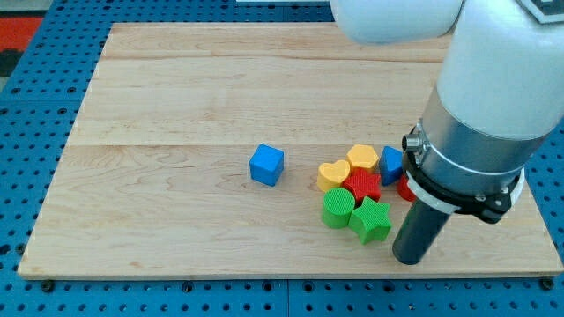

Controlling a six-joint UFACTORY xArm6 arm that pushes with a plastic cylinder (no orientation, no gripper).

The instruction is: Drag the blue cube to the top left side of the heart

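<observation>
The blue cube (pixel 266 165) sits alone on the worktop (pixel 176 97), left of the yellow heart (pixel 333 174), not yet placed. The tool's tip (pixel 408 258), a bare rod clamping nothing, rests right of the cluster.

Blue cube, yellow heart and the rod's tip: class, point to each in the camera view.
blue cube (pixel 266 165): camera view, middle of its visible faces.
yellow heart (pixel 333 174): camera view, centre of its top face.
my tip (pixel 411 259): camera view, the rod's very end, right of the green star.
</observation>
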